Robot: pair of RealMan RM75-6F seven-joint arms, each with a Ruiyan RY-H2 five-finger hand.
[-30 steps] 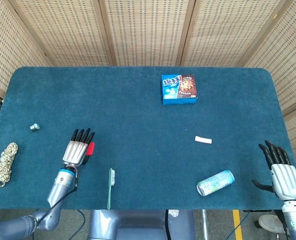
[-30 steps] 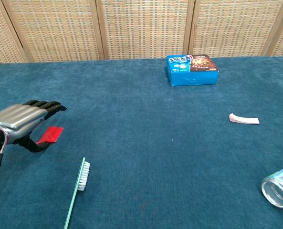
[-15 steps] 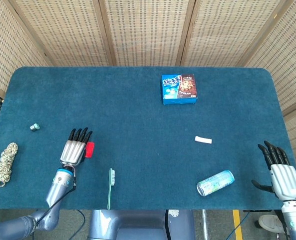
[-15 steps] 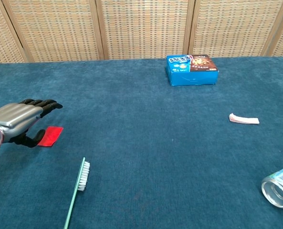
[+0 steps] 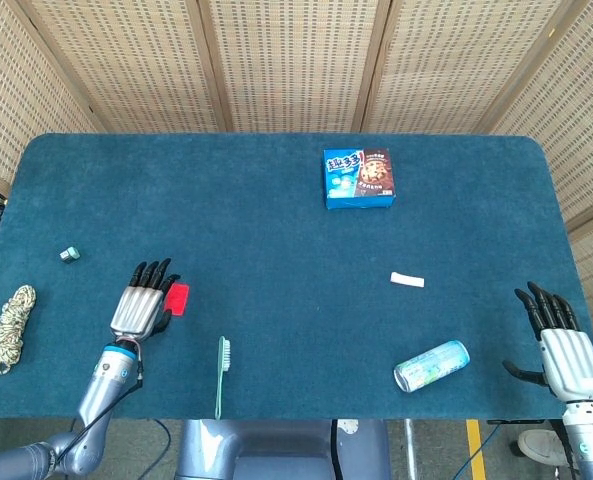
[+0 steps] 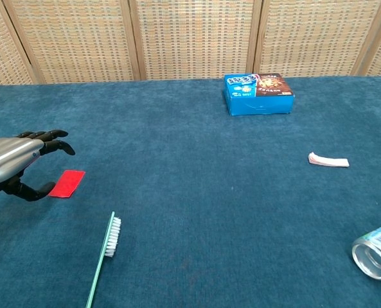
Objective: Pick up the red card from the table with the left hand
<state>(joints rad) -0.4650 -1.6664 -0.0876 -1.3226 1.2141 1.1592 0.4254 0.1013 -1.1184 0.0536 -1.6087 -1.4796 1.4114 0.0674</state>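
The left hand (image 6: 13,163) hovers low over the blue felt worktop (image 5: 276,230), fingers (image 6: 55,136) spread, holding nothing. The flat red card (image 6: 67,183) lies just beside its thumb. The chest view cuts off the wrist.

One red card (image 5: 177,298), one green toothbrush (image 5: 221,375), one blue snack box (image 5: 359,178), one can (image 5: 431,365), one small white wrapper (image 5: 407,280), one coil of rope (image 5: 13,324), one tiny teal object (image 5: 69,254), and two hands: left hand (image 5: 143,303), right hand (image 5: 558,338)
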